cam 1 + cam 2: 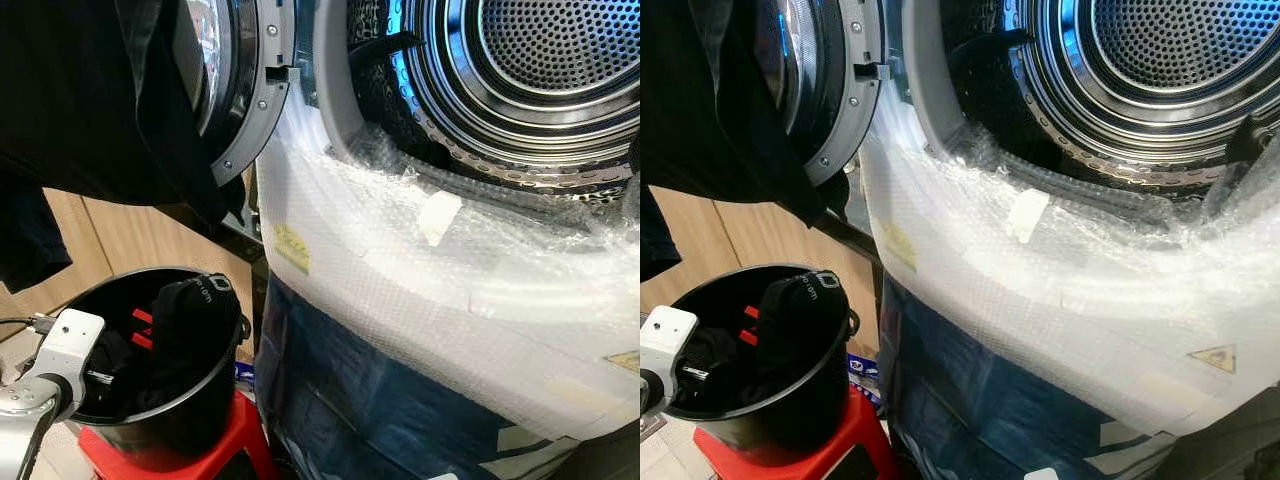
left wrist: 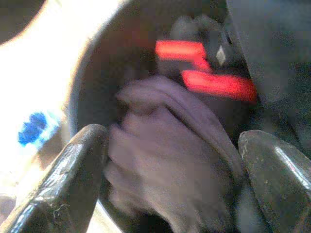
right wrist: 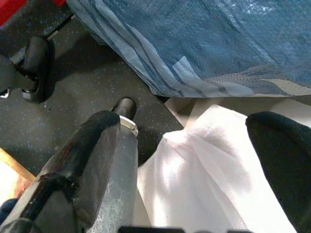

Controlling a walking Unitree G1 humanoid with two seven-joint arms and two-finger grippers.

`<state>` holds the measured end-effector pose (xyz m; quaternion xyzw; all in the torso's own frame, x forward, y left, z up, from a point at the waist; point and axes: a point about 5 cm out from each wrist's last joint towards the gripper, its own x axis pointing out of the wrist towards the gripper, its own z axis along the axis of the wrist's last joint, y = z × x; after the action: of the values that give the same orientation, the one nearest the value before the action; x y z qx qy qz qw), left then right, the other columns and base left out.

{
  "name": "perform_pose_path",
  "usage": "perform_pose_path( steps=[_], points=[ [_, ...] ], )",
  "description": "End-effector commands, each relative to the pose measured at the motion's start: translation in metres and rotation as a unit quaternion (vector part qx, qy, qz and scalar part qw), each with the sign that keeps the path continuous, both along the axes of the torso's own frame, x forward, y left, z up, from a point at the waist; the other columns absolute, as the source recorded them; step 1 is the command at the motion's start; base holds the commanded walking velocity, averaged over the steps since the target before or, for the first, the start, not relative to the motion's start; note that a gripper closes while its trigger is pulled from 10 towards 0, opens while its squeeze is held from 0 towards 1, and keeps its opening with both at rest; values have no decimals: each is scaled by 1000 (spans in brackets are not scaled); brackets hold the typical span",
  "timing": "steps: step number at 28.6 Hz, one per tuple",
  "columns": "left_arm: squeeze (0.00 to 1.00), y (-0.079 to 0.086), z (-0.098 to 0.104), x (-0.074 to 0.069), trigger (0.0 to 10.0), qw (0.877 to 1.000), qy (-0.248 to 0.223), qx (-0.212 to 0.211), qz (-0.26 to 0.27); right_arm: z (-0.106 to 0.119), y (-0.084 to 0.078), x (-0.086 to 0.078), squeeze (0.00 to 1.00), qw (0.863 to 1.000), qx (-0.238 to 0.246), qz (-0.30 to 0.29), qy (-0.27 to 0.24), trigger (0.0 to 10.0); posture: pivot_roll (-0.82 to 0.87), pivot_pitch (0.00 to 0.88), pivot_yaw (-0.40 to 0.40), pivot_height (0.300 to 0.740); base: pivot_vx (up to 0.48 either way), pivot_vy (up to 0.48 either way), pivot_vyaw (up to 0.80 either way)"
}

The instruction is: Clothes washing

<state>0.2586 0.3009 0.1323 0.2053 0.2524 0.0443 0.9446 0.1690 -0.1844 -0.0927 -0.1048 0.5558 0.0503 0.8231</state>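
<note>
Dark clothes (image 1: 185, 320) fill the black bucket (image 1: 215, 400); the left gripper (image 2: 170, 170) is spread around them; the right gripper (image 3: 194, 160) hangs released.

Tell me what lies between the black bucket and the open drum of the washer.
Between the black bucket and the drum lies the washer's front, wrapped in bubble wrap, with blue plastic sheeting below; both eye views show it.

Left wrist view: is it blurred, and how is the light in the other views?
Left wrist view: blurred, dark clothes soft, strong glare at one side. Left eye view: sharp; blue reflection on the drum rim, glare on the bubble wrap. Right wrist view: sharp, unevenly lit.
</note>
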Motion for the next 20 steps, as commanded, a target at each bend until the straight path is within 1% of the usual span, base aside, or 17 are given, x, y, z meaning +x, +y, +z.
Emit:
perform_pose_path(
  steps=[1,2,4,5,6,8,9,10,11,12,13,14,15,17,19,20],
  points=[
    [0,-3,25,11,10000,997,-79,20,-4,1,-1,2,0,1000,10,-12,-11,10000,278,20,-66,740,0,0,0],
    [0,-15,41,17,10000,990,-138,-6,-23,2,-1,4,0,1000,10,-12,-14,10000,272,22,-62,740,0,0,0],
    [0,-28,51,19,10000,984,-168,-24,-53,3,0,6,0,999,16,-22,-19,10000,270,22,-62,740,0,0,0],
    [0,-39,50,20,10000,982,-170,-40,-73,3,0,7,0,999,22,-25,-22,10000,276,25,-66,740,0,0,0],
    [0,-54,45,22,10000,979,-168,-61,-102,4,2,8,0,999,29,-26,-25,10000,281,26,-68,740,0,0,0],
    [0,-73,35,25,10000,974,-163,-69,-143,4,3,9,0,999,27,-19,-28,10000,281,27,-70,740,0,0,0],
    [0,-80,32,26,10000,972,-163,-70,-156,4,3,10,0,999,24,-17,-28,10000,281,27,-70,740,0,0,0],
    [0,-92,29,28,10000,967,-176,-75,-166,5,3,12,0,999,29,-23,-36,10000,271,25,-67,740,0,0,0],
    [0,-100,28,29,10000,965,-186,-78,-170,6,4,13,0,998,33,-28,-41,10000,271,25,-67,740,0,0,0],
    [0,-108,29,31,10000,960,-208,-87,-166,7,5,15,0,997,40,-35,-50,10000,255,22,-57,740,0,0,0],
    [0,-108,29,31,10000,960,-208,-87,-166,7,5,15,0,997,40,-35,-50,10000,255,22,-57,740,0,0,0],
    [0,-118,32,33,10000,955,-245,-79,-147,9,6,20,0,995,55,-48,-67,10000,246,20,-55,740,0,0,0],
    [0,-120,32,33,10000,952,-269,-63,-129,10,7,22,0,994,61,-50,-74,10000,242,18,-53,740,0,0,0],
    [0,-117,28,30,10000,950,-299,-43,-77,11,8,24,0,993,69,-51,-81,10000,239,16,-53,740,0,0,0],
    [0,-111,17,23,10000,954,-297,-41,-25,12,8,25,0,991,75,-60,-89,10000,228,18,-59,740,0,0,0],
    [0,-110,16,21,10000,953,-299,-37,-21,12,8,25,0,991,78,-64,-90,10000,227,20,-59,740,0,0,0]
  ],
)
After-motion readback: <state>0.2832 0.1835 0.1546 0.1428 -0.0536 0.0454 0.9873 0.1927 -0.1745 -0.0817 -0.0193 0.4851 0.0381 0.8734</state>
